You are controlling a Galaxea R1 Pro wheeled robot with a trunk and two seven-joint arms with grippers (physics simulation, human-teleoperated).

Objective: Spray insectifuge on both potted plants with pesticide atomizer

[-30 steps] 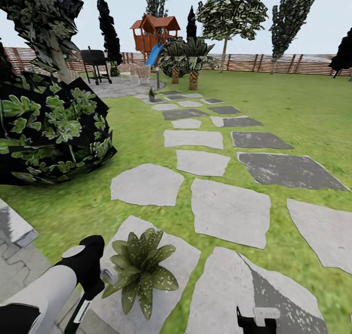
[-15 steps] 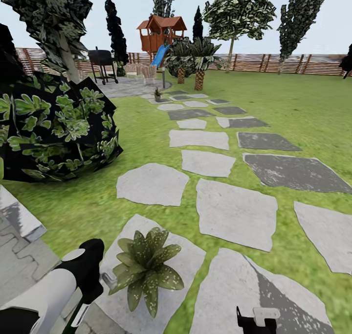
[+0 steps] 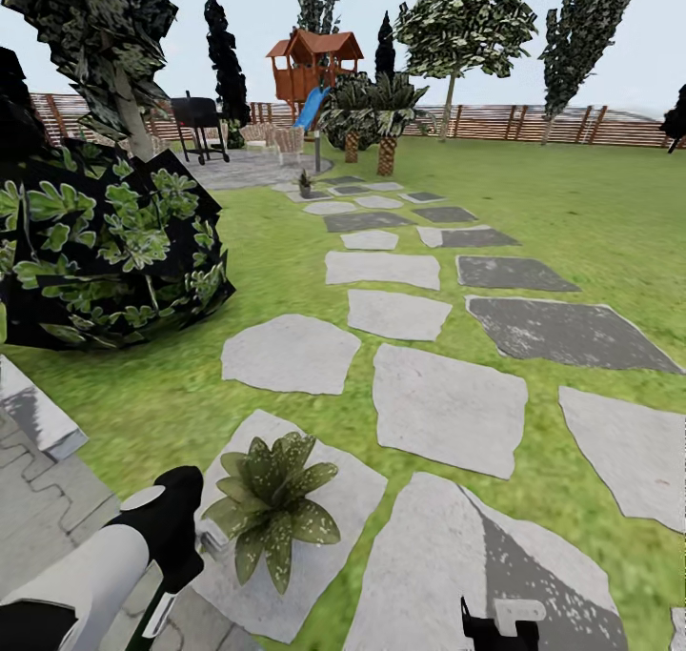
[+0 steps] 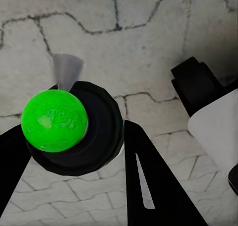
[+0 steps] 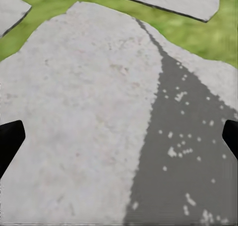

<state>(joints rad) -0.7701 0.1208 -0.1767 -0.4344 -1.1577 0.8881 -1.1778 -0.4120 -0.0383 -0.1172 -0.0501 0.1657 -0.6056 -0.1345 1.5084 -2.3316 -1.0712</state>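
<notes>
Plant (image 3: 270, 503) on stone (image 3: 314, 546) near bottom left, w/ left gripper (image 3: 176, 556) just beside on its left. Bush (image 3: 105, 251) behind, far left; fence (image 3: 534, 123) across back.

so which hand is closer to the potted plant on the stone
Left. The left hand holds the pesticide atomizer right beside the potted plant, its nozzle almost at the leaves. The right hand hangs over the neighbouring stepping stone, clearly farther away.

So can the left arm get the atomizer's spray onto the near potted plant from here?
Probably yes. The left gripper holds the pesticide atomizer, whose nozzle sits right beside the near potted plant on its stepping stone, with nothing between them.
</notes>
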